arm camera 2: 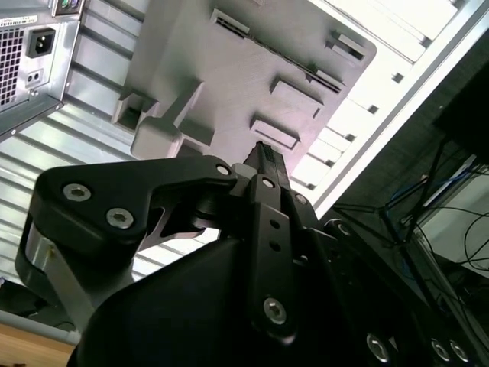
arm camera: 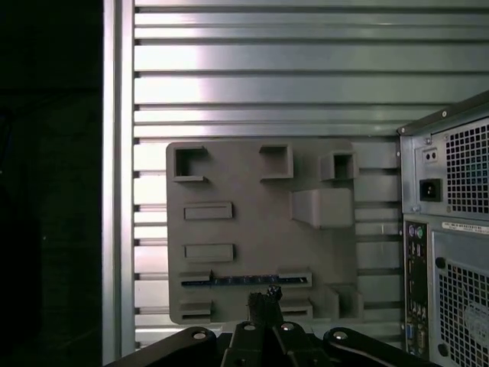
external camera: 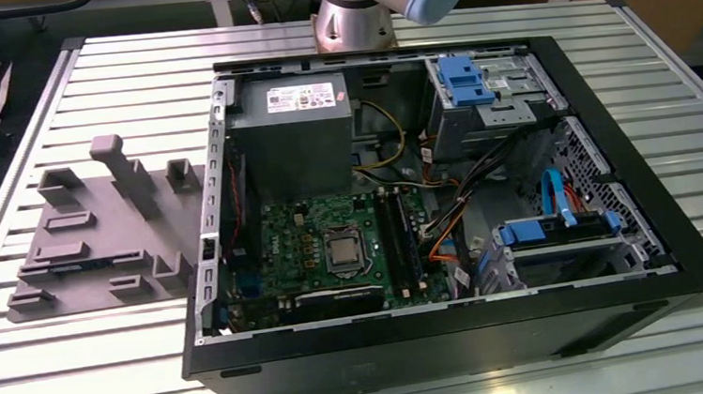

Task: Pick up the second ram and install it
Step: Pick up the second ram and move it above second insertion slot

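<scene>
Hangs over the gray fixture plate with the gripper drawn together, tips meeting and nothing clamped between them; in the second wrist view, shows the dark fingers tapering to one closed tip above the plate. Finds the second ram seated on edge in a long narrow slot of that plate, a thin blue-green strip running along the slot, apart from the gripper and untouched. In the first wrist view, sets the closed tip near the strip's middle, yet clear of it. Counts several other pockets and raised blocks on the plate, a taller post among them. Places the plate flat on the slatted metal counter, just beside the open computer case, on the exterior view's left of it. Looks down in the exterior view into the case: green motherboard with its processor socket and long black slots, gray power supply behind, blue drive brackets toward the exterior view's right, orange and blue cables between. Cannot tell filled from empty among the black slots. Shows the arm's base mounted at the far edge of the counter, beyond the case.
</scene>
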Available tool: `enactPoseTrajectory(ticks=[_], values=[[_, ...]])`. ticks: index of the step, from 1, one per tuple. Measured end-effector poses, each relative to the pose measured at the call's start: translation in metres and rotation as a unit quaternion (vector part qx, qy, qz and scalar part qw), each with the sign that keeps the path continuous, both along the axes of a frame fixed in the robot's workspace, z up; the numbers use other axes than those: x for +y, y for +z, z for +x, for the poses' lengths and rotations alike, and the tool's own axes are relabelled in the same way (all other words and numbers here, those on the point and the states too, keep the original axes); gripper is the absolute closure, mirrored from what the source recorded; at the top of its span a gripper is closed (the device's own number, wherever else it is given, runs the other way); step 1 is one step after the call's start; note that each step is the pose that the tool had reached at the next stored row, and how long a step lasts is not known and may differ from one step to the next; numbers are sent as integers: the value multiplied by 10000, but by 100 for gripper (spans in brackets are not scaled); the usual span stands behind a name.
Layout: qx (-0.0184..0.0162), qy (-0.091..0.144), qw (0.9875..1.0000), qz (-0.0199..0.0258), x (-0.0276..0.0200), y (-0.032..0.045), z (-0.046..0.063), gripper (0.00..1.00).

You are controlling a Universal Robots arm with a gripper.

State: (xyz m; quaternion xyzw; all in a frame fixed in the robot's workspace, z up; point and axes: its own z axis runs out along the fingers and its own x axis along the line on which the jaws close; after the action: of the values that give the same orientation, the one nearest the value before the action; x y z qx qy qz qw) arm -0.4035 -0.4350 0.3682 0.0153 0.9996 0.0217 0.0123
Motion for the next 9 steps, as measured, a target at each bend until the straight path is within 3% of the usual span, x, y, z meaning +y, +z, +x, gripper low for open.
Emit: enactPoseTrajectory(ticks=[9], values=[[0,60,10000,0,0,0,0,89]])
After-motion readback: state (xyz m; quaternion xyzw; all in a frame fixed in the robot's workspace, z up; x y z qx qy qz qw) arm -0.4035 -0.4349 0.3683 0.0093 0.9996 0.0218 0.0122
